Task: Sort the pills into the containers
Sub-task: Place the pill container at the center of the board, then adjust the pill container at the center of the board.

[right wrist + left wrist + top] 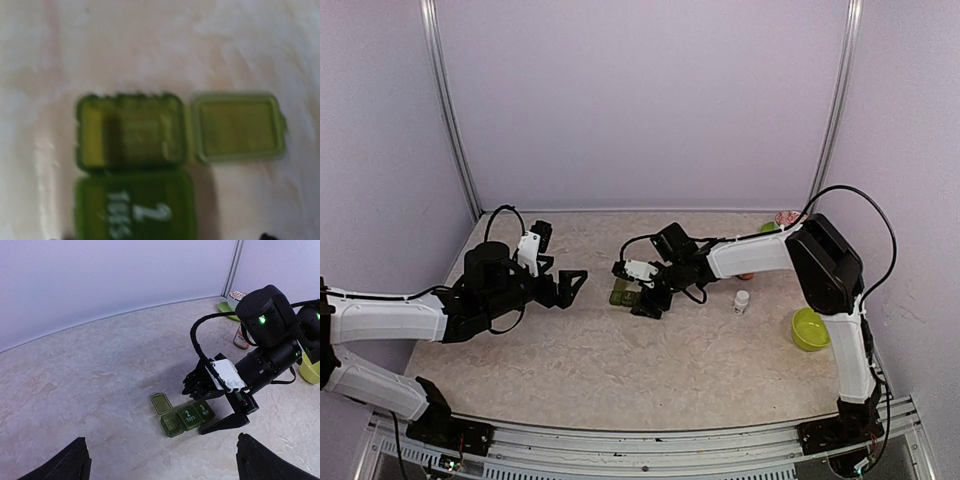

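Left wrist view: a green pill organiser (182, 416) is seen lying flat on the marbled tabletop (100, 370), below the middle of the frame. Its long axis runs from lower left toward the right, rising slightly, with three compartments in a row. The leftmost compartment (170, 424) is open, and its lid (161, 403) is folded back flat toward the upper left. The next two are closed and marked 2 TUES (190, 416) and 3 WED (204, 410).

In the right wrist view the same strip runs down the frame, with the open compartment uppermost and the lid laid out to its right. That picture is blurred, so whether anything lies inside cannot be told.

The right tool (195, 409) is spread wide about the closed end of the organiser, with nothing gripped. The left tool (570, 285) is likewise held wide open and empty, left of the organiser and apart from it.

Toward the right of the top external view, a white bottle (742, 300) and a yellow-green bowl (809, 329) are seen standing on the tabletop, well apart from the organiser.
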Motion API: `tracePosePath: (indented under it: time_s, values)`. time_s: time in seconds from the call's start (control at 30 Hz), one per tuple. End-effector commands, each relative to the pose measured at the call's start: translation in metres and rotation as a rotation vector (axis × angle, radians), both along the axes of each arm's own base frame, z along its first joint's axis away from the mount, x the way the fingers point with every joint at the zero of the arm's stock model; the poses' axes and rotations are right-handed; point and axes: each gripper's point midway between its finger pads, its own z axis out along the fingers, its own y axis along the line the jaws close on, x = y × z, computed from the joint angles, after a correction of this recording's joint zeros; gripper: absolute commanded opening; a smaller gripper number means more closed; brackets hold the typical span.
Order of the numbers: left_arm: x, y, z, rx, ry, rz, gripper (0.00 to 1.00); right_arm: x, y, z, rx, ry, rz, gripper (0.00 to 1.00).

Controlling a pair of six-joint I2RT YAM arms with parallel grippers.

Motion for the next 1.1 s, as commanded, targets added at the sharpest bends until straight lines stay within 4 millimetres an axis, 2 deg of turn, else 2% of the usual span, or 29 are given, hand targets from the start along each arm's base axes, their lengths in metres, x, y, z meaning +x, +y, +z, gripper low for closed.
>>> tracePosePath:
  time_s: [0.0,0.37,0.53,0.93,1.07]
  values:
    - [0.001,-0.003,0.001,-0.03,-0.007,-0.014,0.99,0.012,-0.032,-0.011,-0.074,-0.002,-0.11,0.87]
    - [0.0,-0.006,-0.001,-0.039,0.001,-0.024,0.99,0.054,-0.045,-0.012,-0.092,-0.042,-0.289,1.0]
    - [0.0,-0.006,-0.003,-0.036,0.004,-0.023,0.99,0.068,-0.045,-0.008,-0.078,-0.05,-0.325,1.0]
    - [-0.001,-0.009,-0.001,-0.04,0.004,-0.03,0.99,0.095,-0.039,-0.016,-0.096,-0.079,-0.379,1.0]
    - [-0.002,-0.011,0.002,-0.036,-0.005,-0.038,0.99,0.1,-0.047,-0.004,-0.1,-0.115,-0.427,1.0]
